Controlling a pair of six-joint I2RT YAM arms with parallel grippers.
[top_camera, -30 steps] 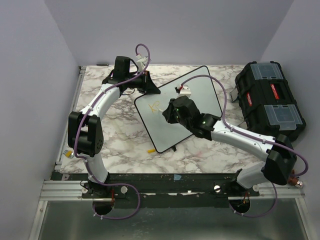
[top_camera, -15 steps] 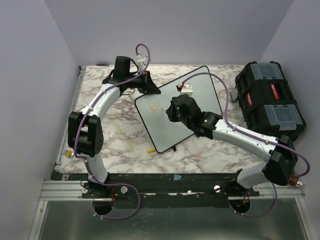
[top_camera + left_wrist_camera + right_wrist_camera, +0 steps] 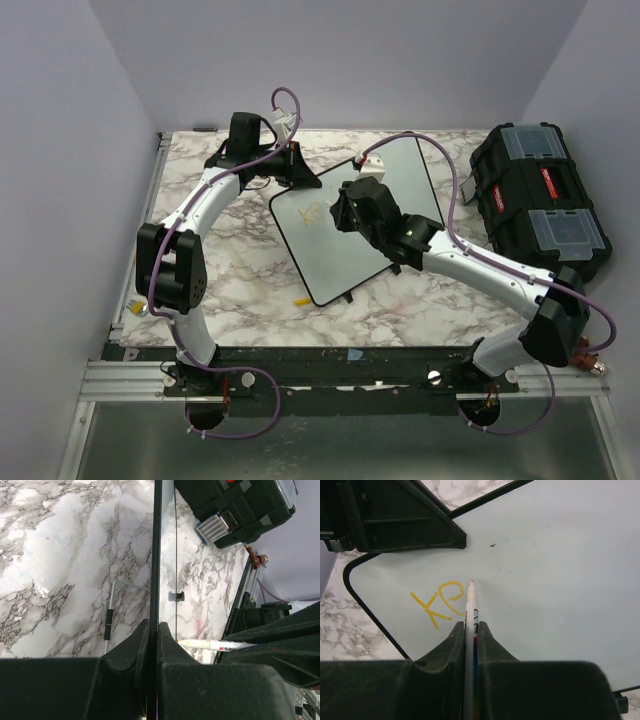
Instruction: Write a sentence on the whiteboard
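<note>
The whiteboard [image 3: 335,262] lies tilted on the marble table, white with a thin black rim. My left gripper [image 3: 300,172] is shut on its far-left edge; the left wrist view shows the rim [image 3: 155,555] edge-on between the jaws [image 3: 154,626]. My right gripper [image 3: 346,212] is over the board's upper left and is shut on a white marker [image 3: 470,605]. The marker's tip is over the board [image 3: 560,575] just right of the sentence [image 3: 440,602], which so far reads "KP" in yellow. The writing [image 3: 306,213] is faint from above. The marker [image 3: 215,644] also shows in the left wrist view.
A black toolbox [image 3: 540,200] stands at the table's right edge and also shows in the left wrist view [image 3: 235,505]. A small yellow cap [image 3: 301,300] lies on the table near the board's near corner. A thin metal rod [image 3: 111,615] lies beside the board. Grey walls enclose the table.
My right gripper has moved with the marker toward the far side of the board, up beside the yellow letters. The left arm and the board have not moved.
</note>
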